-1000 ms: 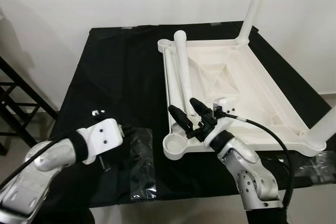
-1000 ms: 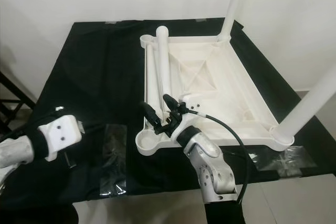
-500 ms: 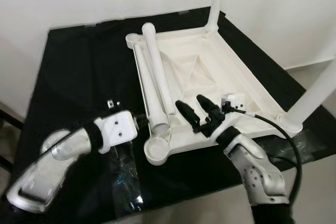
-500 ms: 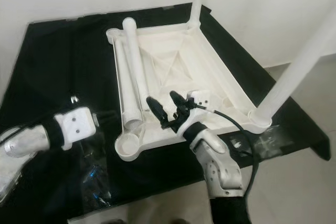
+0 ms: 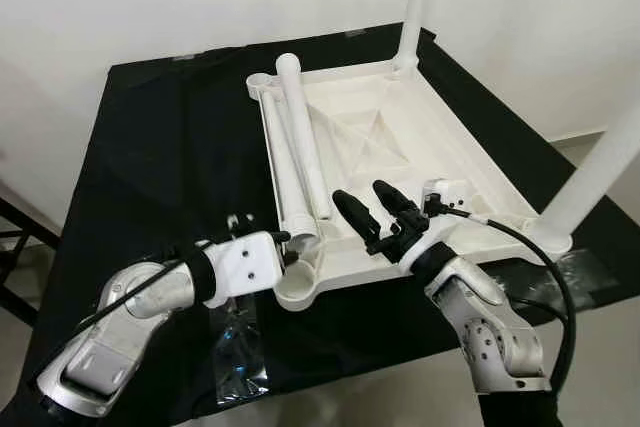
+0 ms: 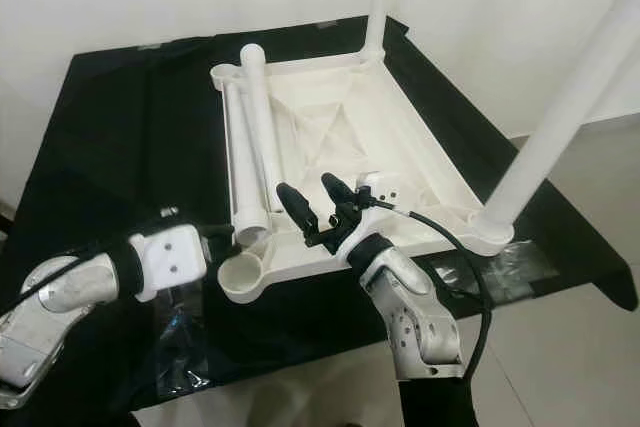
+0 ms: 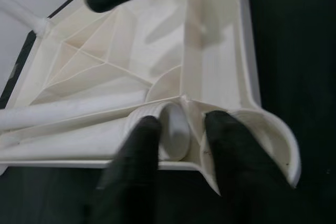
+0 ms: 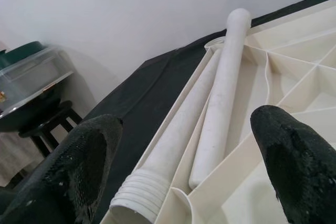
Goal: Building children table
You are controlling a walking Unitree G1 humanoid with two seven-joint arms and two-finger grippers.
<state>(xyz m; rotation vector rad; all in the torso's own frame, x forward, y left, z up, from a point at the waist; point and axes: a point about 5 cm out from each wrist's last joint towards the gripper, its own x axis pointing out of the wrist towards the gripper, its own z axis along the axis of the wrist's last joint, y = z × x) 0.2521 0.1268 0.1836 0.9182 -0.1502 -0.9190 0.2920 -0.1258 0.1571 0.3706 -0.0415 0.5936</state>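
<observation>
Head stereo pair looks down from above at the black bench (image 5: 150, 147); both wrist cameras sit close in, facing the upturned white tabletop (image 6: 400, 137), sharing its loose legs (image 8: 220, 77) with the head views.

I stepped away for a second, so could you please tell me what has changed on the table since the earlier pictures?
The left gripper has lowered slightly at the near corner of the upturned tabletop, its open fingers now either side of the ribbed end of a loose leg. The right gripper stays open above the near rim. Both loose legs and both mounted legs have not moved; the camera shifted.
</observation>
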